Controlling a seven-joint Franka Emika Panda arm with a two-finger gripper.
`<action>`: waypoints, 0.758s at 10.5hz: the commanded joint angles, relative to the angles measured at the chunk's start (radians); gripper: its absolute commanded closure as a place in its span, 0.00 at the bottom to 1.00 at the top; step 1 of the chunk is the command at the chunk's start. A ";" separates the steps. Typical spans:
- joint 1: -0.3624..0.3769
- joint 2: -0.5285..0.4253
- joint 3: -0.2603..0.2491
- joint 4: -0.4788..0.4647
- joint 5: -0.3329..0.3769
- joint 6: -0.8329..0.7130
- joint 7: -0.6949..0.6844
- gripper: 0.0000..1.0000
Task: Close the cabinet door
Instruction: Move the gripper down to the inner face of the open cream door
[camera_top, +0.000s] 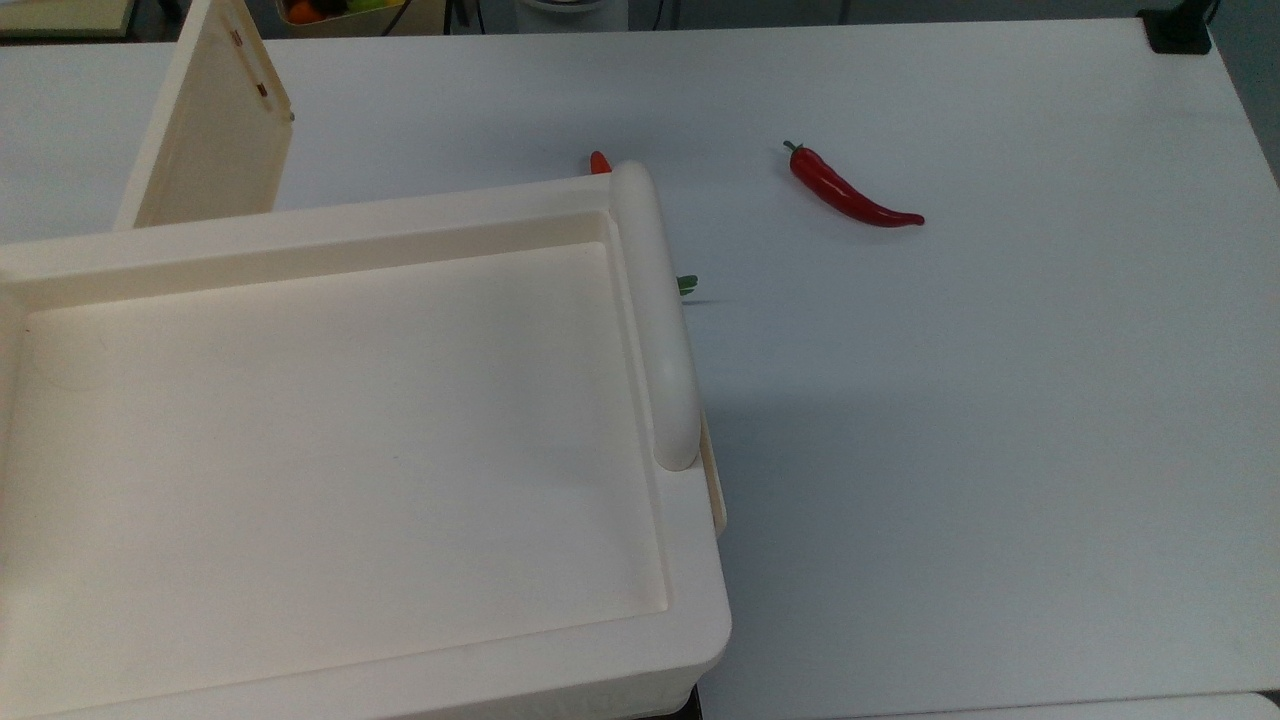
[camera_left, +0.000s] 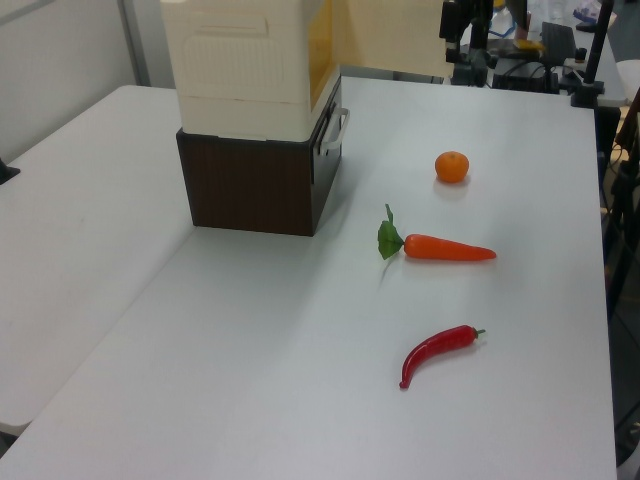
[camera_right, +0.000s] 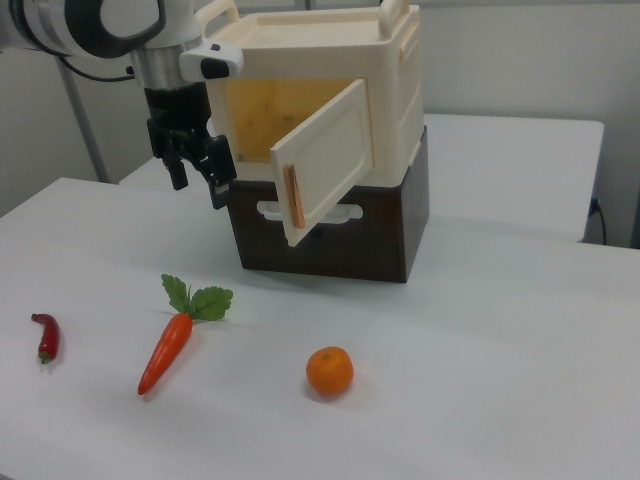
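Right view, left to right: claw hangs open, empty, near the cabinet — door ajar, free edge toward the claw. Risk: a push near the hinge slides the cabinet on its brown box instead.

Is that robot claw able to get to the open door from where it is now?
Probably yes. In the right view the gripper hangs beside the cabinet, on the right view's left, and the cabinet door swings out toward it with nothing between them.
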 joint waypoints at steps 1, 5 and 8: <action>0.019 -0.008 -0.012 -0.018 0.002 0.009 -0.014 0.00; 0.016 -0.005 -0.012 -0.015 0.040 0.009 0.000 0.00; 0.013 -0.007 -0.013 -0.013 0.040 0.009 -0.006 0.02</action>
